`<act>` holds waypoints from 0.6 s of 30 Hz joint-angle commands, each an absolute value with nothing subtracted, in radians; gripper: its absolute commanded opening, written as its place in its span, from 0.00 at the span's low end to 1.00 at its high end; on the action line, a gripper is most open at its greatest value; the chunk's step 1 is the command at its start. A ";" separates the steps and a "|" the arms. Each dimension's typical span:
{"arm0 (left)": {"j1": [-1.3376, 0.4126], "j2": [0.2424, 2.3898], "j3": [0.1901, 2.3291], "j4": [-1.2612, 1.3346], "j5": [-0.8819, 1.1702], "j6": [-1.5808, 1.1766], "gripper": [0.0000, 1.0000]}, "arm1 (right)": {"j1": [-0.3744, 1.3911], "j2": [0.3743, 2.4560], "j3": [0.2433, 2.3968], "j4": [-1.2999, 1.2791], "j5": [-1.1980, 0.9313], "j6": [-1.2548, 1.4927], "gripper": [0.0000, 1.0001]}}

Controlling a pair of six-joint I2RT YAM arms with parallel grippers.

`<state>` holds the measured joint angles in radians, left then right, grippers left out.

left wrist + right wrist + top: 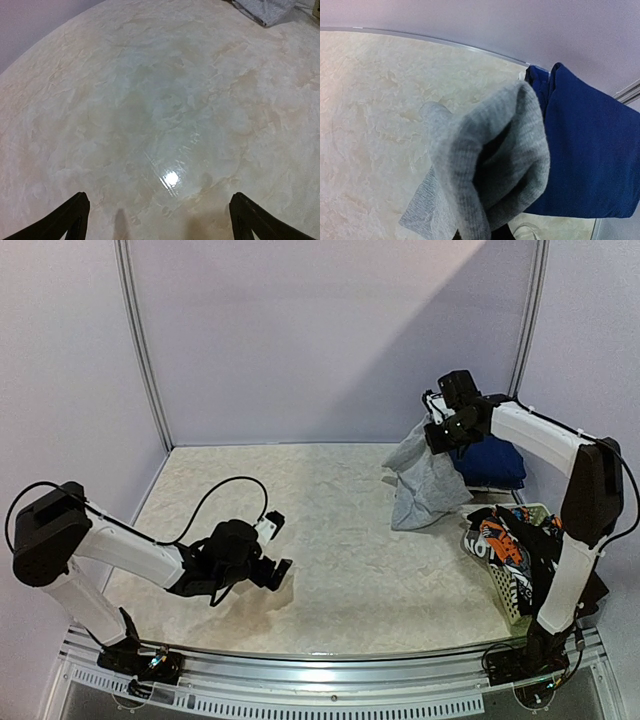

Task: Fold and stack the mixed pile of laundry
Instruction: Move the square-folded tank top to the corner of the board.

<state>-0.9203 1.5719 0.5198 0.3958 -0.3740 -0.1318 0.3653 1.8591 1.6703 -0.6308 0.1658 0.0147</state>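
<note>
Top external view: the pale counter [300, 490] takes up most of the frame. The mixed laundry pile is split three ways on its right side. Printed garments [500, 540] and dark pieces fill the white basket [512, 610] at the near right. A folded navy blue piece [490, 462] lies in the far right corner. The grey shirt [425, 485] hangs just beside it, and its lower edge seems to reach the counter.

The right tool [443, 435] is pinched tight on a bunched top edge of the grey shirt, which the right wrist view shows doubled over on itself. The left tool [277, 546] hovers low over the counter at the near left, jaws spread wide and holding nothing.

The step in hand looks like spreading the shirt for folding. To do it well, drag the shirt toward the middle, well clear of the navy blue piece. Bring the left tool to a free corner so both tools pull the cloth flat before any crease is set.
</note>
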 commanded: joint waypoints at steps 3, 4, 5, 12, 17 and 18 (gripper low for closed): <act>-0.904 1.587 0.494 0.442 -0.363 -0.141 1.00 | 0.355 1.812 1.766 -0.676 0.251 -0.043 0.00; -0.903 1.588 0.494 0.444 -0.362 -0.141 1.00 | 0.352 1.812 1.775 -0.682 0.258 -0.046 0.00; -0.902 1.591 0.494 0.446 -0.362 -0.141 1.00 | 0.352 1.811 1.784 -0.686 0.266 -0.050 0.00; -0.900 1.603 0.495 0.454 -0.350 -0.141 0.99 | 0.328 1.797 1.853 -0.712 0.298 -0.081 0.00; -0.900 1.605 0.497 0.454 -0.346 -0.141 1.00 | 0.305 1.785 1.915 -0.735 0.301 -0.099 0.00; -0.900 1.605 0.497 0.455 -0.346 -0.141 1.00 | 0.302 1.780 1.924 -0.736 0.300 -0.103 0.00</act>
